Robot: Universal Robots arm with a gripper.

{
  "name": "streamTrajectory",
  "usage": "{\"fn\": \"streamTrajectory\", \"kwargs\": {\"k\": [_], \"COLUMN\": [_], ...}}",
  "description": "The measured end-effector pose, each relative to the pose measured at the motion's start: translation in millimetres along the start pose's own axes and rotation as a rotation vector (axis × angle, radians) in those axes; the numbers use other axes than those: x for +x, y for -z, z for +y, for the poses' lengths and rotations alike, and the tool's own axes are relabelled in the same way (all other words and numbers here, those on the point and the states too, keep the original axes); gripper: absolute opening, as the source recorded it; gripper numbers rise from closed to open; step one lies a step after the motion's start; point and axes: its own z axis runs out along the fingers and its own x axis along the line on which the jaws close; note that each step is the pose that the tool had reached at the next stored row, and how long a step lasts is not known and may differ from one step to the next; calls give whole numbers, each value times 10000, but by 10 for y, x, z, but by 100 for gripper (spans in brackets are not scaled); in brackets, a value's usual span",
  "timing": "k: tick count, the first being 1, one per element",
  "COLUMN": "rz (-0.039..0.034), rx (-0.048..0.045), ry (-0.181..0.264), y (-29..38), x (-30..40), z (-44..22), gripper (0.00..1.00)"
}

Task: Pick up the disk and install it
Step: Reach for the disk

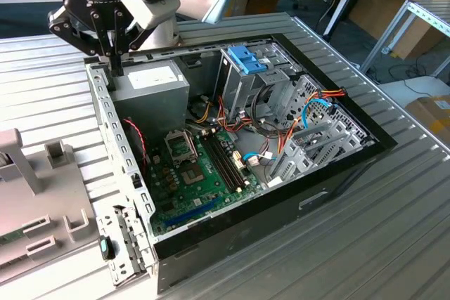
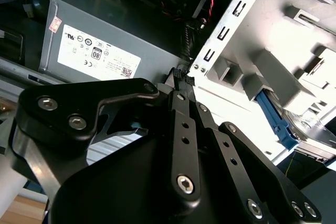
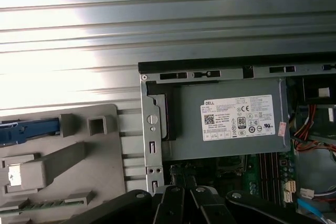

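- Gripper (image 1: 114, 68) sits in the upper left of the exterior view, pointing down at the far left corner of the open case (image 1: 112, 124).
- Its fingers are drawn narrow, tips together, with nothing between them; the second wrist view shows the same closed pinch (image 2: 181, 77).
- The tips hang just above the case rim, beside the grey power supply (image 1: 151, 86), whose white label shows in both wrist views.
- The disk (image 3: 29, 128) is outside the case, in a grey holder (image 3: 68, 156) next to the case wall; the first wrist view shows its blue frame as a strip at the holder's far edge.
- In the second wrist view the blue frame (image 2: 273, 121) shows again, tucked between the holder's grey blocks, with a bit of grey-silver body beside it.
- The gripper is well apart from the disk and touches nothing that I can see.
- In the exterior view the holder lies at the lower left, on the ribbed metal counter (image 1: 351, 244).
- Inside the case, a blue-topped cage (image 1: 246, 61) stands right of centre, near the top of the exterior view.
- A green board (image 1: 197, 173) fills the case floor at centre, with orange and red cables (image 1: 232, 121) running between it and the cage.
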Motion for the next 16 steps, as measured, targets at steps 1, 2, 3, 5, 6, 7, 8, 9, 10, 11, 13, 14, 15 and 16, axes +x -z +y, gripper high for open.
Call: {"fn": "streamTrajectory", "kwargs": {"k": [1,2,3,5,6,7,8,9,10,11,13,14,15,16], "rz": [0,0,0,0,0,0,0,0,0,0,0,-1,1,0], "rx": [0,0,0,0,0,0,0,0,0,0,0,0,0,0], "ry": [1,-1,-1,0,0,-1,-1,-1,-1,-2,-1,-1,-1,-2], "y": [0,0,0,0,0,0,0,0,0,0,1,1,2,2], "x": [1,2,2,3,3,4,4,5,6,9,24,30,41,49], "z": [0,0,0,0,0,0,-1,-1,-1,-1,-2,-3,-3,-4], "gripper": [11,11,11,11,11,11,11,11,11,11,11,11,11,11]}}
